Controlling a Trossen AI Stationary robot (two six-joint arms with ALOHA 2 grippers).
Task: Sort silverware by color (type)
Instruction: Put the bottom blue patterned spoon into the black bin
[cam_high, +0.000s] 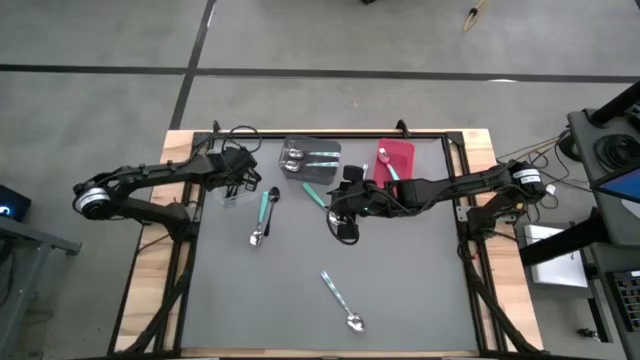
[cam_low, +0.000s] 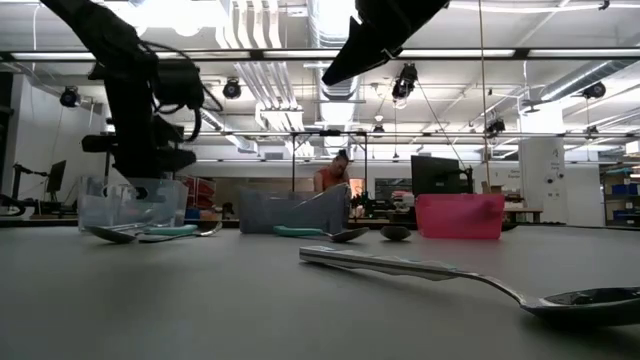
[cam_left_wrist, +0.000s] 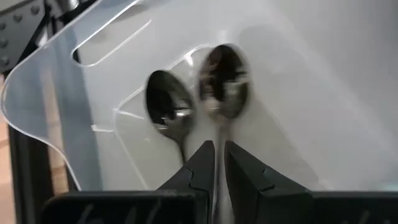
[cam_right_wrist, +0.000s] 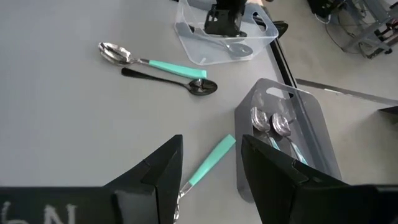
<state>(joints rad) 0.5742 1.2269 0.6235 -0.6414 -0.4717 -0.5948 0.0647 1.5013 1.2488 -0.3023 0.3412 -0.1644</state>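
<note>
My left gripper (cam_left_wrist: 219, 149) reaches into the clear bin (cam_high: 232, 196) at the table's far left, shut on a black spoon (cam_left_wrist: 222, 81). A second black spoon (cam_left_wrist: 168, 106) lies on the bin's floor beside it. My right gripper (cam_right_wrist: 211, 180) hangs open above the table's middle (cam_high: 346, 226), over a teal-handled spoon (cam_right_wrist: 210, 159) that lies flat below. A teal-handled spoon (cam_high: 262, 215) and a black spoon (cam_high: 273, 198) lie side by side right of the clear bin. Another teal-handled spoon (cam_high: 340, 300) lies toward the near edge. My left gripper pinches the black spoon's thin handle (cam_left_wrist: 219, 167) between its two fingertips. The fingers slant down into the clear bin and lie along the spoon. The bowl points ahead over the bin's floor; whether it rests there I cannot tell.
A dark grey bin (cam_high: 312, 158) with teal-handled spoons stands at the far middle. Right of it a red bin (cam_high: 398, 158) holds one spoon. Wooden table edges and dark rails run along the left (cam_high: 175, 250) and right (cam_high: 475, 250) sides.
</note>
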